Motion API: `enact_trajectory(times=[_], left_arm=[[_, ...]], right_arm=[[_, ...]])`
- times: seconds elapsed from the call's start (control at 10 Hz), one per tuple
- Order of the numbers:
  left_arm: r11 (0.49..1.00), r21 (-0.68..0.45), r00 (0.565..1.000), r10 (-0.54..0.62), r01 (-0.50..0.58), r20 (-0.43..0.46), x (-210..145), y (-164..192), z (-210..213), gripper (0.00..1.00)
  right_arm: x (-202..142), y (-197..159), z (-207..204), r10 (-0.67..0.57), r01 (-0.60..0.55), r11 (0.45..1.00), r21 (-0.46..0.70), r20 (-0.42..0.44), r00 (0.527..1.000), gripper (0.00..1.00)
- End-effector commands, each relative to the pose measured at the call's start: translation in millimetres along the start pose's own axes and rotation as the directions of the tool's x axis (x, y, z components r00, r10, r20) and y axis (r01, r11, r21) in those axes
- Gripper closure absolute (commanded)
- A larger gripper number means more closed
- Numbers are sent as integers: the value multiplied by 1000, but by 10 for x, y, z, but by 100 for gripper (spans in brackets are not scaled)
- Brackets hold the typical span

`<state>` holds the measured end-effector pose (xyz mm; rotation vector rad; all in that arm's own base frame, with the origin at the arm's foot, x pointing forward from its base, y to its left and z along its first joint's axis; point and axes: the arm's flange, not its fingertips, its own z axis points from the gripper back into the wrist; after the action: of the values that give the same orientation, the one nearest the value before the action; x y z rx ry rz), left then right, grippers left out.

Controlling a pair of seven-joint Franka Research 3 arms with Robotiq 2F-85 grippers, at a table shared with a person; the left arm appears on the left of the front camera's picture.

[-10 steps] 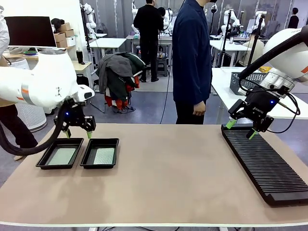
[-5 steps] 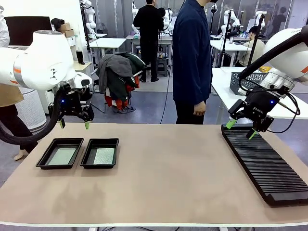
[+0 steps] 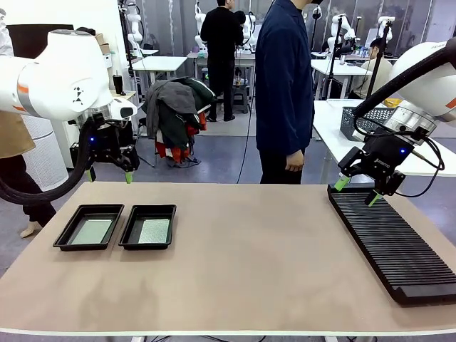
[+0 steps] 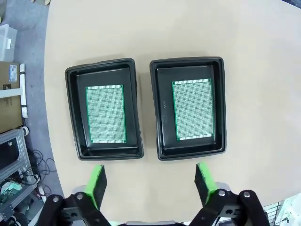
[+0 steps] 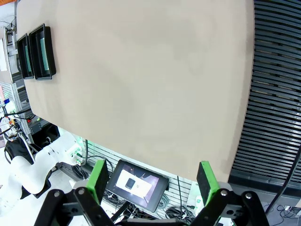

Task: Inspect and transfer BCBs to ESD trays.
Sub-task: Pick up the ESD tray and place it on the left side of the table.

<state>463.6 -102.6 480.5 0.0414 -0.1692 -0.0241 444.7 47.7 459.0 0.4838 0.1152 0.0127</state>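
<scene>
Two black ESD trays stand side by side at the table's left, the left tray (image 3: 65, 239) and the right tray (image 3: 129, 237). Each holds one green BCB lying flat: one (image 3: 92, 231) in the left tray, one (image 3: 154, 230) in the right. My left gripper (image 3: 108, 175) hangs open and empty, high over the table's far edge behind the trays. From the left wrist, both trays (image 4: 73, 113) (image 4: 157, 108) and their BCBs (image 4: 106, 113) (image 4: 193, 109) lie beyond the open gripper (image 4: 150, 172). My right gripper (image 3: 357, 191) is open and empty above the far end of the rack.
A long black ribbed rack (image 3: 388, 242) (image 5: 277, 94) lies along the table's right side. A person in a dark coat (image 3: 283, 85) stands at the far edge, near the middle. The trays (image 5: 36, 52) appear small in the right wrist view, past the open right gripper (image 5: 153, 176).
My left gripper has risen from just above the trays and drawn back toward the far edge, staying open. The right arm has not moved.
</scene>
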Motion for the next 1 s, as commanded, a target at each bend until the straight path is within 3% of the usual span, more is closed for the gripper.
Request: enact_trajectory(times=[0.0,0.9], left_arm=[[1000,-1,1000,3,-3,0,3,0,-42,0],[1000,-1,1000,3,-3,0,3,0,-42,0]], right_arm=[[5,16,-9,-21,21,1000,1,17,1000,0],[5,16,-9,-21,21,1000,1,17,1000,0]])
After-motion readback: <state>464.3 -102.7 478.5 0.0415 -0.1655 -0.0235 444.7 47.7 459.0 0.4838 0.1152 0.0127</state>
